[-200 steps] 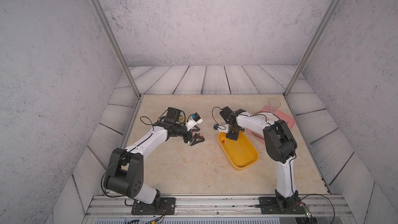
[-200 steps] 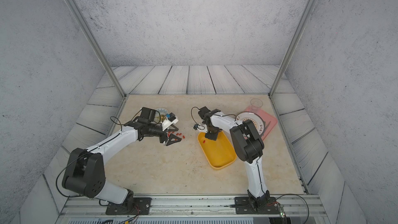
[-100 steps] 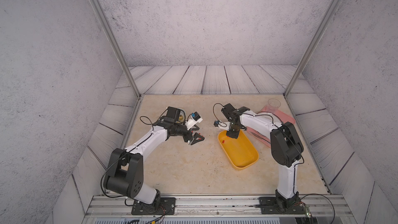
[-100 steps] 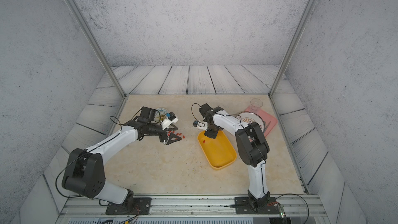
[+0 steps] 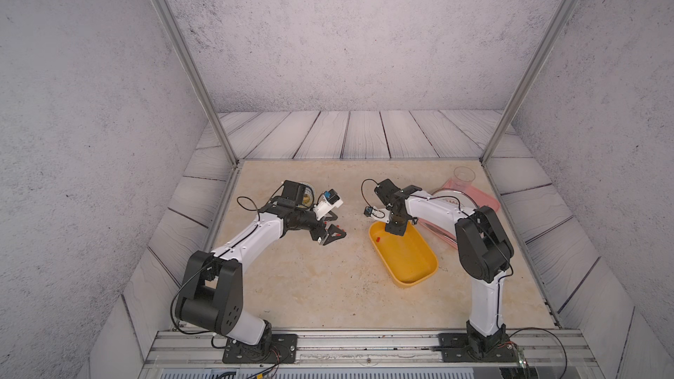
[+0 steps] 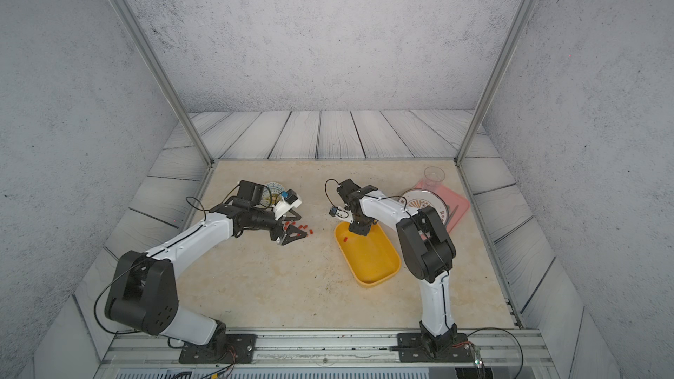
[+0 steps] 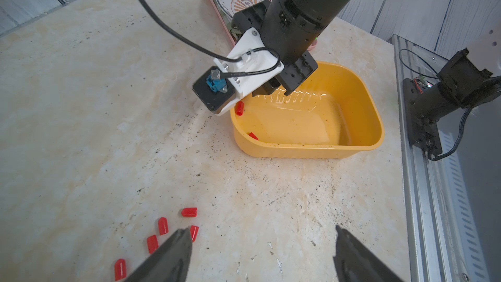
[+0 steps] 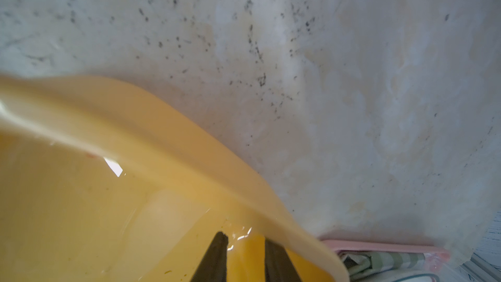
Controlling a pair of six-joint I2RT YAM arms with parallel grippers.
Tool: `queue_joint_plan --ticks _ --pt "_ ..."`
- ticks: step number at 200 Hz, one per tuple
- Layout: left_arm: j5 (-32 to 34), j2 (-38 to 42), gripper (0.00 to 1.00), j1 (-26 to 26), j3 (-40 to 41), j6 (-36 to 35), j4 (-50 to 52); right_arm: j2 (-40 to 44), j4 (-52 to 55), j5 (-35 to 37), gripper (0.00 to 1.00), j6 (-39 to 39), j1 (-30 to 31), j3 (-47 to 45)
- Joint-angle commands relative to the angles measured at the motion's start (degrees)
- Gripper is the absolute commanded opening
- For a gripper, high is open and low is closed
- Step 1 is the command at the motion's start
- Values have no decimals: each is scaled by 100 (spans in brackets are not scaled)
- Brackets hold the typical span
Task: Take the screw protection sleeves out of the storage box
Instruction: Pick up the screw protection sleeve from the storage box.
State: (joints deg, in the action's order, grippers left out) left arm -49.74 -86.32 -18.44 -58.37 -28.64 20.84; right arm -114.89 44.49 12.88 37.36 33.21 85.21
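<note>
The yellow storage box [image 5: 419,267] [image 6: 379,267] [image 7: 352,109] lies right of centre. One red screw protection sleeve [image 5: 378,239] [image 6: 345,239] shows inside its far end in both top views; the left wrist view shows two sleeves [image 7: 239,107] in there. Several more sleeves [image 7: 162,225] [image 6: 308,230] lie on the table by my left gripper [image 5: 337,227] [image 6: 299,228] [image 7: 261,240], which is open and empty. My right gripper [image 5: 395,231] [image 6: 359,231] [image 8: 245,242] reaches down into the box's far end close to the wall [image 8: 189,164], slightly open with nothing between its fingers.
A pink tray [image 5: 481,196] [image 6: 460,203] with a round plate [image 6: 425,204] and a clear cup [image 5: 464,175] sits at the back right, just behind the right arm. A small patterned bowl [image 6: 273,189] stands behind the left wrist. A metal rail [image 5: 364,344] runs along the front edge.
The right gripper's jaws have parted from shut to a narrow gap inside the box. The left arm and the sleeves on the table have not moved.
</note>
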Motion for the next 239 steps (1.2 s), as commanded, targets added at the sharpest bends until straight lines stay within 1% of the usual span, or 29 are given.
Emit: queue_joint_plan --ticks 1,30,56,74,88,111,146,183,226,239 --pt "-107 114 86 -24 -108 -80 117 -369 -79 159 29 100 26 22" --pt "-119 125 86 -26 -89 -89 114 -495 -233 310 29 174 18 -91" --pt "-133 125 86 -20 -87 -89 118 -604 -163 320 29 162 19 -137" --pt "-133 139 86 -26 -87 -95 116 -577 -73 216 26 115 17 -180" --pt "-133 134 86 -23 -83 -105 114 -520 -48 109 18 62 18 -205" --pt "-142 125 86 -20 -97 -105 116 -442 140 -195 8 -118 18 -84" --pt "-125 133 86 -20 -87 -91 117 -191 311 -495 2 -322 -16 84" --pt "4 160 87 -6 -130 98 69 203 744 -1216 0 -577 -189 303" --pt "165 159 87 67 -234 280 122 661 991 -1754 0 -646 -230 253" --pt "224 185 87 143 -299 327 204 818 1124 -2049 0 -594 -227 314"
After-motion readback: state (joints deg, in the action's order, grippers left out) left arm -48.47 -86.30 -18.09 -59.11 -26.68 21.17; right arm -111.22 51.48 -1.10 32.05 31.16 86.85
